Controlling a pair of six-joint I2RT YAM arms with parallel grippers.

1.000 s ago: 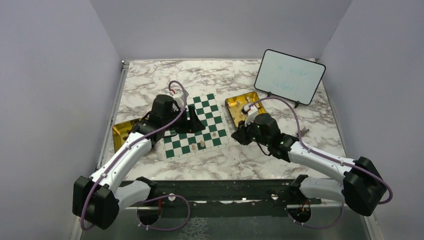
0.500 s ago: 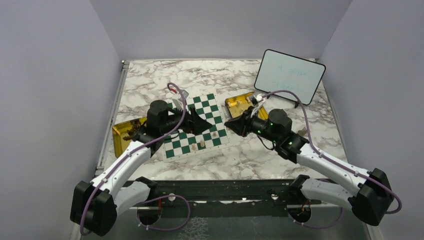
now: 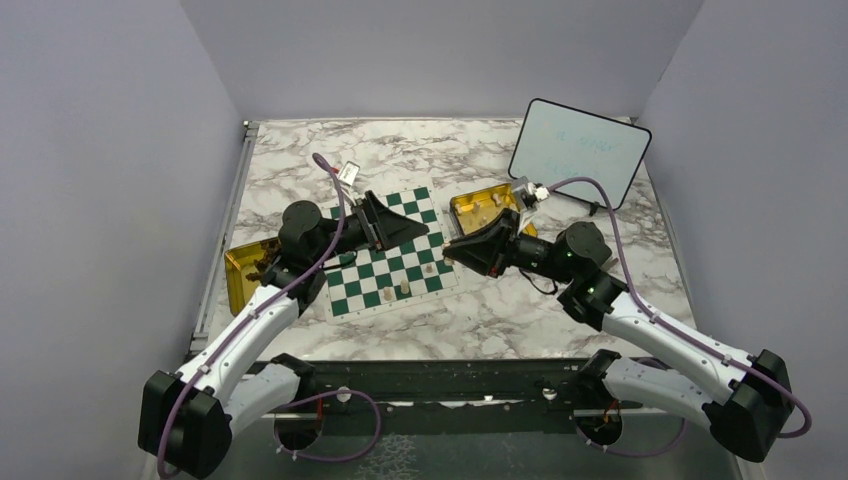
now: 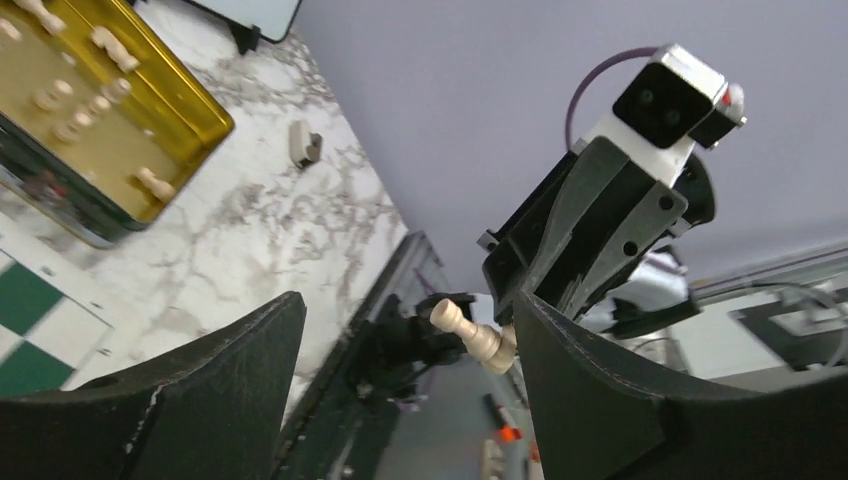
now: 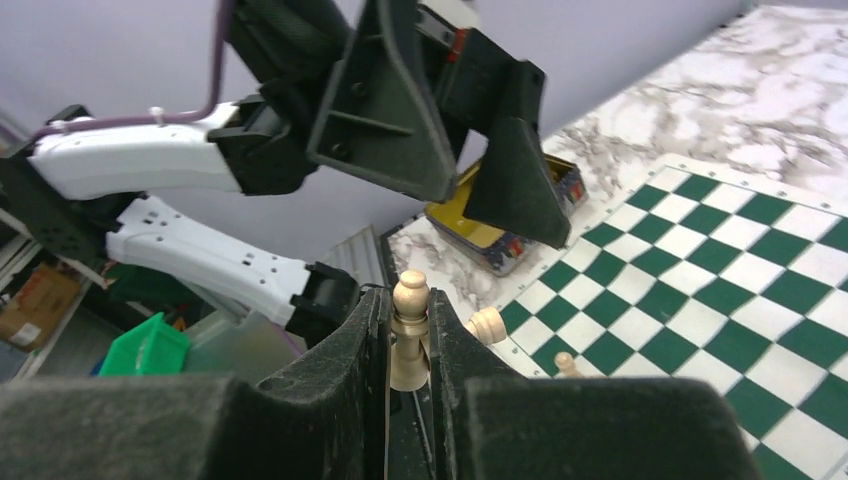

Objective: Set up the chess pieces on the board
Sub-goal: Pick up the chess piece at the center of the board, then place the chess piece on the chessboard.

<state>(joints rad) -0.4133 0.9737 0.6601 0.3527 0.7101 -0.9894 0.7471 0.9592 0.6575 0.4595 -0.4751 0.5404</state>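
Observation:
The green-and-white board (image 3: 392, 252) lies at mid-table with a few cream chess pieces (image 3: 403, 287) on its near rows. My right gripper (image 3: 452, 246) hovers at the board's right edge, pointing left, shut on a cream pawn (image 5: 408, 335); the right wrist view shows its jaws (image 5: 408, 300) tight on the pawn's stem. My left gripper (image 3: 408, 229) is raised over the board, pointing right, open and empty. In the left wrist view (image 4: 405, 310) the pawn (image 4: 475, 336) shows between its wide-apart fingers (image 4: 230, 370). The two grippers face each other, apart.
A gold tin (image 3: 487, 205) with several cream pieces stands right of the board, also in the left wrist view (image 4: 170, 150). A second gold tin (image 3: 243, 268) lies left of the board. A framed whiteboard (image 3: 578, 152) stands at the back right. Grey walls enclose the table.
Both grippers have lifted and tilted level to face each other. The right gripper has swung left from by the tin toward the board's edge. The left gripper has risen off the board.

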